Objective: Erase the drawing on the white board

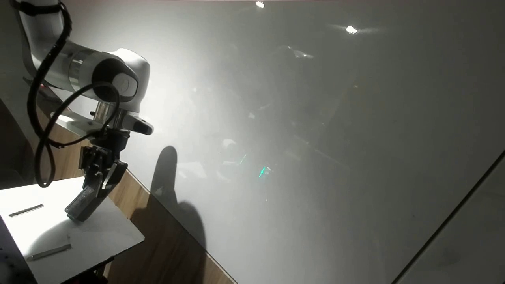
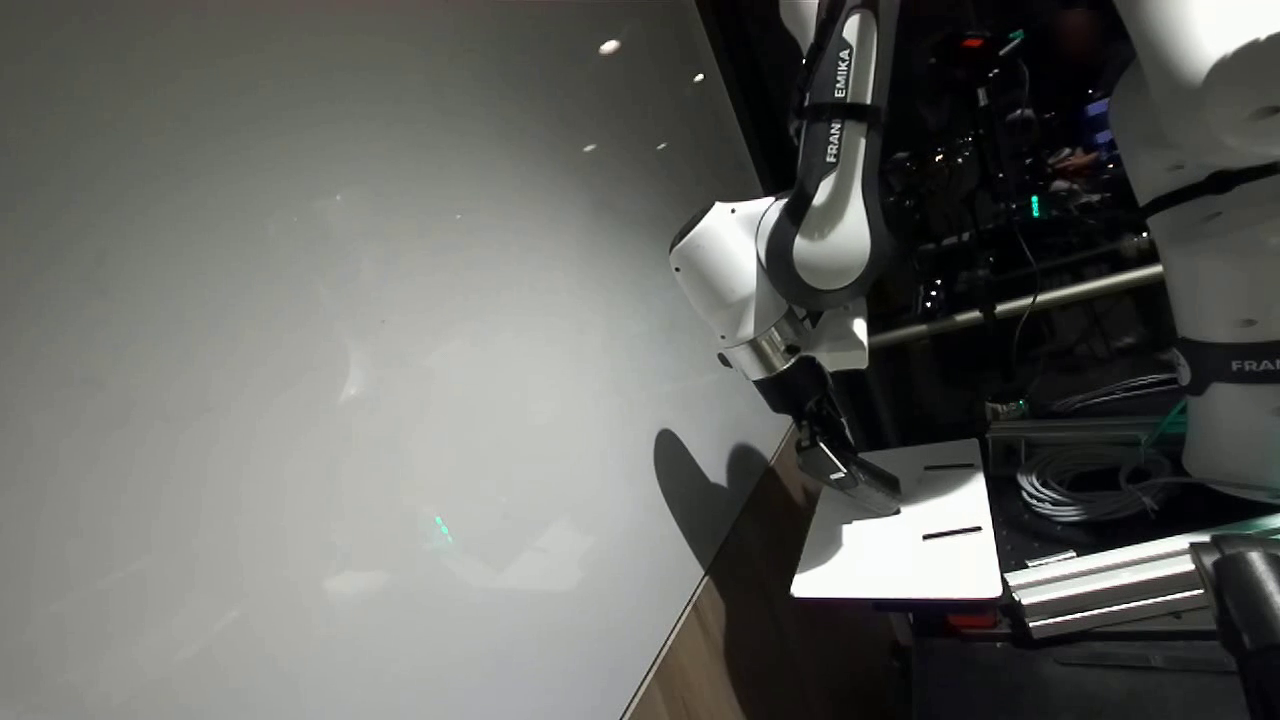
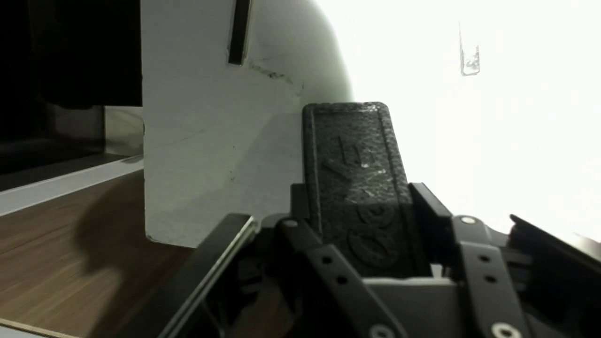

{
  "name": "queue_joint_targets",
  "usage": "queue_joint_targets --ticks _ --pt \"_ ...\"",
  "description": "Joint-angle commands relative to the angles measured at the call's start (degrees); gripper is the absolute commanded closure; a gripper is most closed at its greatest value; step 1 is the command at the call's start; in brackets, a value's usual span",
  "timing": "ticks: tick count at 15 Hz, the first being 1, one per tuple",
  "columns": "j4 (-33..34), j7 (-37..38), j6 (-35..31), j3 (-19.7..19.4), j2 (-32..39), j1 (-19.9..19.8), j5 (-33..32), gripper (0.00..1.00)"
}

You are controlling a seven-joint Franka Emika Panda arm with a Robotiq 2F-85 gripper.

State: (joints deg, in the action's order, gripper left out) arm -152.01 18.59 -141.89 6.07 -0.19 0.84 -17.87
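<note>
The white board (image 1: 335, 118) is the small white panel under the gripper; it also shows in an exterior view (image 2: 250, 300). I cannot make out the drawing in any view. My gripper (image 1: 101, 178) is shut on a dark block-shaped eraser (image 1: 83, 203) with raised lettering. The eraser (image 3: 352, 155) lies between both finger pads of the gripper (image 3: 364, 206) in the wrist view, its far end sticking out. The gripper (image 2: 828, 450) points down over the white board. I cannot tell whether the eraser (image 2: 872, 487) touches the board.
The small white board carries two thin dark strips (image 1: 49, 251). A wood-coloured floor strip (image 1: 165, 244) runs between it and a very large glossy panel. Coiled grey cables (image 2: 1075, 490), a metal profile (image 2: 1110, 580) and another white arm part (image 2: 1230, 250) stand beside the board.
</note>
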Motion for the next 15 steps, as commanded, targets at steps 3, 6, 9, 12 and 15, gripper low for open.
queue_joint_targets --ticks 3,6,9,12,15 --pt "2.76 0.22 0.06 -2.19 2.92 0.44 -0.33 0.7" --pt "2.83 0.62 1.2 -2.6 3.22 0.63 -0.44 0.7" --pt "2.89 0.87 2.0 -2.65 3.37 0.78 -0.51 0.7" --pt "2.88 0.55 2.65 -2.58 3.52 0.86 -0.01 0.7" --pt "2.64 0.49 3.2 -2.51 3.91 0.96 0.24 0.7"
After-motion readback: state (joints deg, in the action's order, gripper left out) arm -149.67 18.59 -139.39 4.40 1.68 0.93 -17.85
